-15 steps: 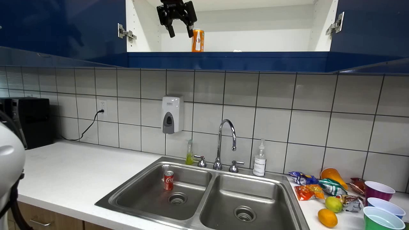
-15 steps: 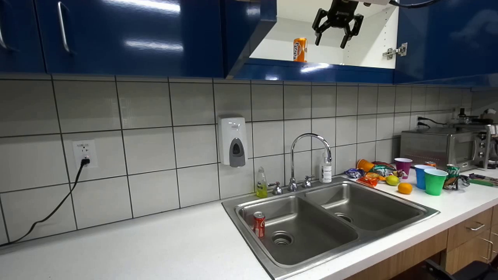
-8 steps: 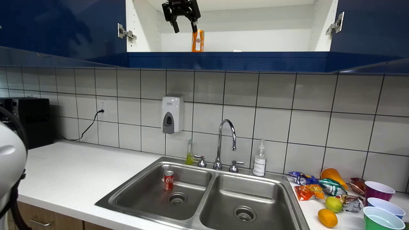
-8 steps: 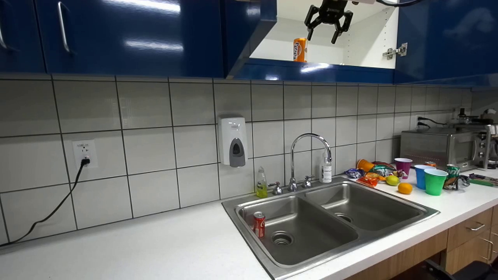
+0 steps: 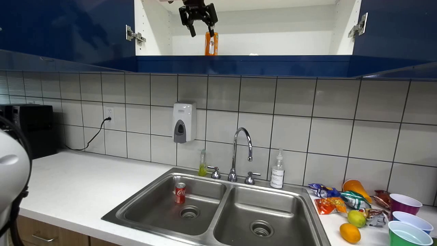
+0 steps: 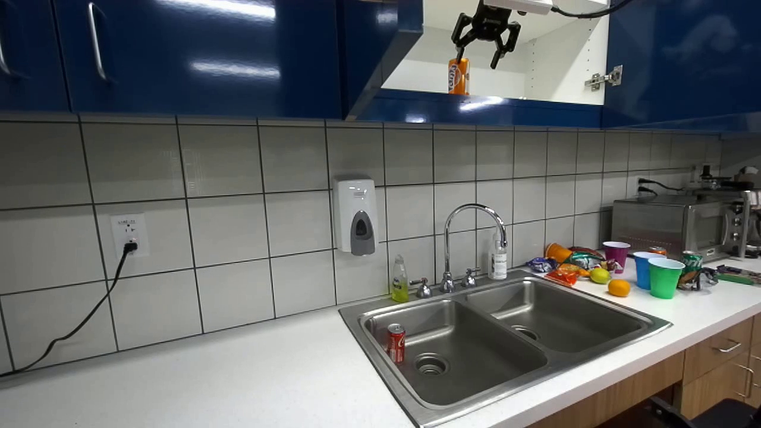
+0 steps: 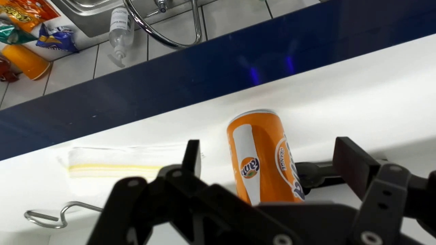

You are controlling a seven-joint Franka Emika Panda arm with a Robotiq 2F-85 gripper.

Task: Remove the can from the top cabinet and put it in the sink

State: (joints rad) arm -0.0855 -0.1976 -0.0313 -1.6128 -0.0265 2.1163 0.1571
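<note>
You are bringing the spread fingers [image 7: 354,168] closer to the can [image 7: 259,156], which is still standing upright and ungripped in the cabinet [image 5: 245,65], showing between them in the wrist view, so you are probably nearing the grasp, with the sink [image 5: 219,212] yet to come.

Feeds bright; I see white glare streaks on a glossy dark-blue cabinet door [image 6: 199,56]; white cabinet shelf [image 7: 357,88] nearly washed out in wrist view.
</note>
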